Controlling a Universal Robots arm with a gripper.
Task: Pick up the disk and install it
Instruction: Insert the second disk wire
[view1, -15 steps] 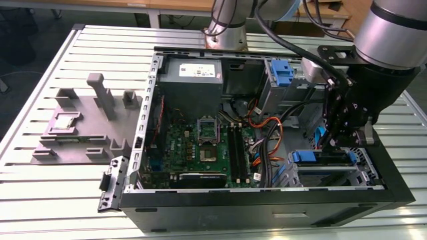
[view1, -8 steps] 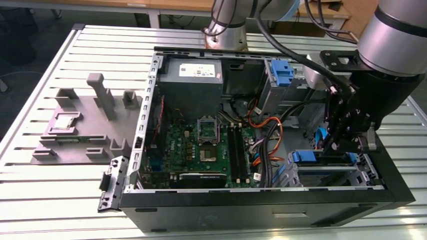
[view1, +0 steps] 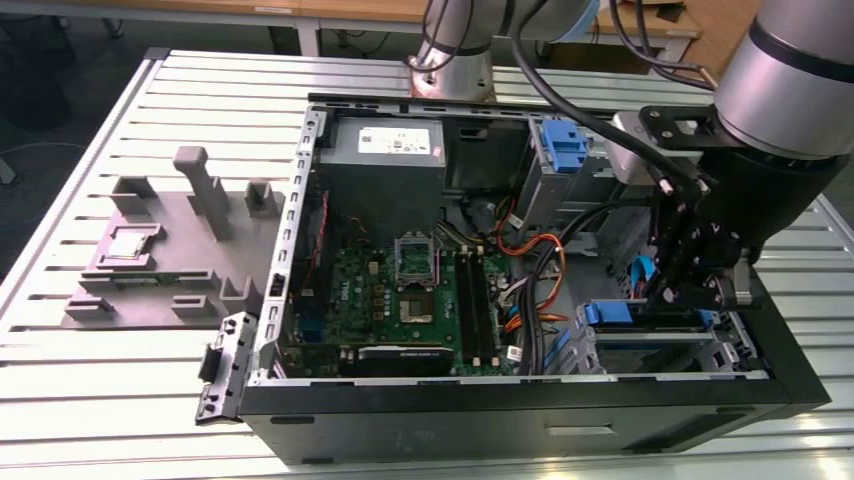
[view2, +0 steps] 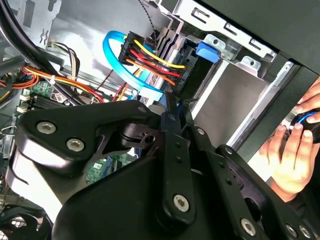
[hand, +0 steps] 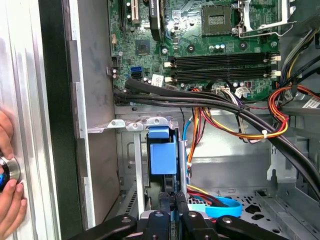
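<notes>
Inside the open computer case (view1: 534, 400), the disk (hand: 163, 155) stands on edge in the metal drive bay (hand: 131, 150), right ahead of the pincer (hand: 172, 197). Its two fingers (view2: 170, 107) are pinched nearly together on the disk's rear edge. The arm (view1: 787, 120) reaches steeply down into the case. A hand (view2: 290, 150) rests outside.

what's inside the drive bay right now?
A blue-railed disk sits in the drive bay, blue tab up, gripper at its end. Its body and label are hidden by the bay walls.
</notes>
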